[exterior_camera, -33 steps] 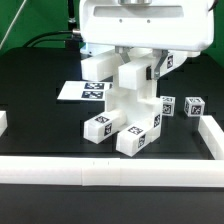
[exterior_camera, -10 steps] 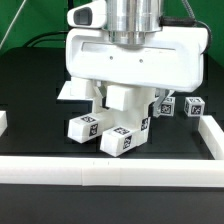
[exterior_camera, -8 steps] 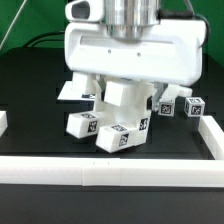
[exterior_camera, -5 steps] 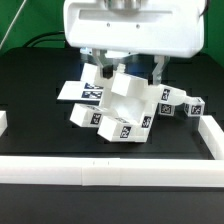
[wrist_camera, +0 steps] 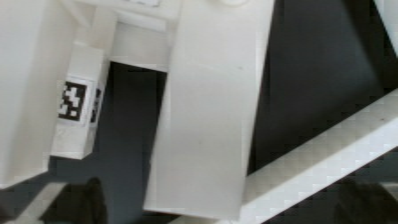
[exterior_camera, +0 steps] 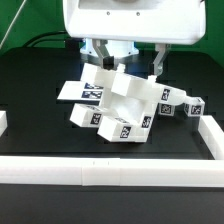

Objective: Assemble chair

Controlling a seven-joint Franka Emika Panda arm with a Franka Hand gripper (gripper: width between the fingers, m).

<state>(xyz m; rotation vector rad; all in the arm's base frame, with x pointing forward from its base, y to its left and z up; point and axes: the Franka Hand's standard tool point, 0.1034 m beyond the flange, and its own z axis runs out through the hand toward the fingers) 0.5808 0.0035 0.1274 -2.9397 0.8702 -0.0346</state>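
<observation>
Chair (exterior_camera: 122,108), partly built, tilted on the black table (exterior_camera: 40,130) directly under the gripper (exterior_camera: 131,68), in front of the marker board (exterior_camera: 70,92). Fingers (exterior_camera: 158,62) spread wide above it, gripping nothing. Two small tagged blocks (exterior_camera: 193,105) just beside it toward the exterior view's right, near the white rail (exterior_camera: 212,135).

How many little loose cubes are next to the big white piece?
2. The first cube sits beside the chair on the exterior view's right, and the second cube is just past it. Others may hide behind the chair.

Exterior frontal; wrist close above chair (exterior_camera: 125,103)
</observation>
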